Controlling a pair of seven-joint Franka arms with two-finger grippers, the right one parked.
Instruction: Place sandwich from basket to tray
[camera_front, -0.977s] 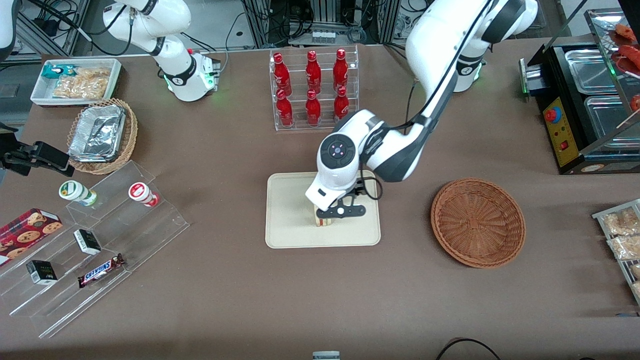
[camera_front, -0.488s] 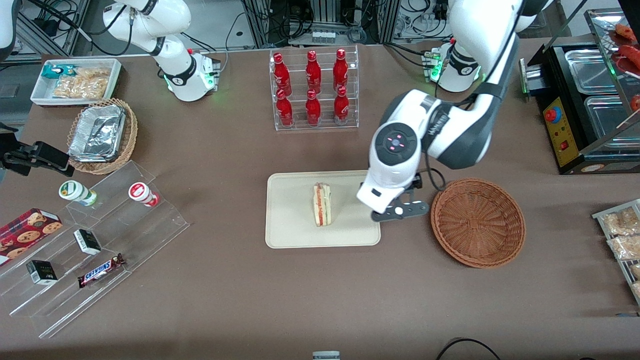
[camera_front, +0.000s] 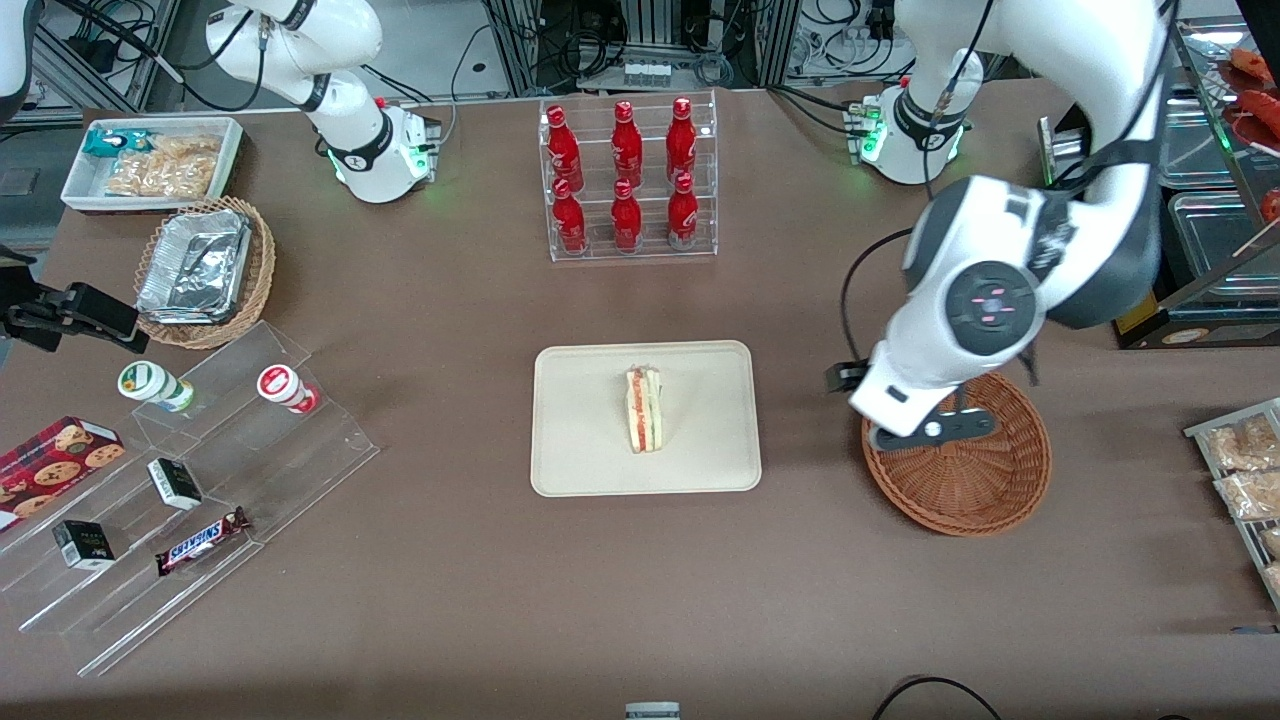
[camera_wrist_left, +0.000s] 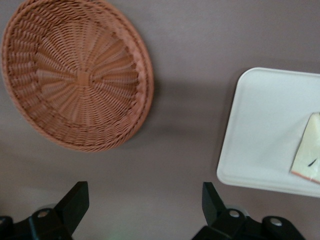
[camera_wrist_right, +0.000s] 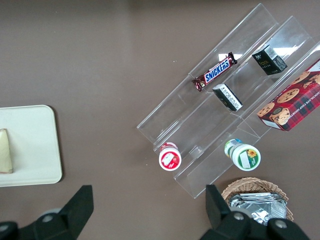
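Cream tray (camera_front: 700, 450) now carries the sandwich (camera_front: 645, 409), released. Tool (camera_front: 930, 432), fingers apart and empty, has swung to three o'clock, over the basket (camera_front: 990, 500). Placement looks complete.

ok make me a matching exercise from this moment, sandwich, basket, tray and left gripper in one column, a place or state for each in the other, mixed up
1. sandwich
2. basket
3. tray
4. left gripper

a. empty, under the arm's wrist
b. jaws open, holding nothing
c. cream, flat on the brown table
d. resting on the tray

Pairs: 1-d, 2-a, 3-c, 4-b
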